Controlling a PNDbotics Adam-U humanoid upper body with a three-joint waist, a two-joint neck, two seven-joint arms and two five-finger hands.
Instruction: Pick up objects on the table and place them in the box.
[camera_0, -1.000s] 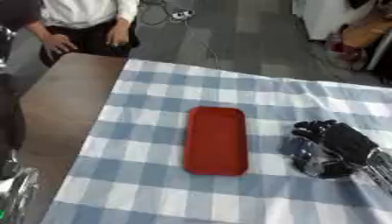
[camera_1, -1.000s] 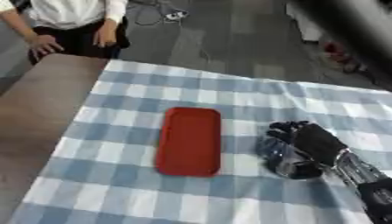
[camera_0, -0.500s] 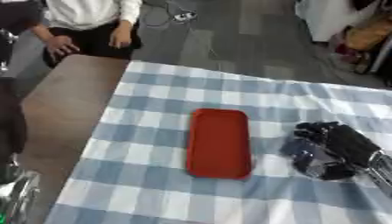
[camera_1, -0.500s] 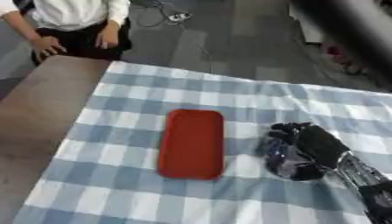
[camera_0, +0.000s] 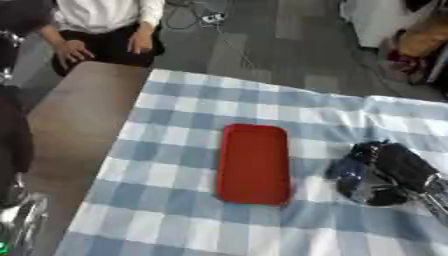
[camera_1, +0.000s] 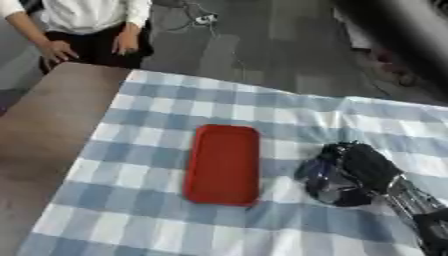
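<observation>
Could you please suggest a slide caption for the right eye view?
Right hand curled on the checked cloth, beside a flat red object.

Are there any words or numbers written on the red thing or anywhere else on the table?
None can be read. The red flat object shows a plain top with no print. The blue-and-white checked cloth carries only its squares. The right hand is black, with no visible label.
</observation>
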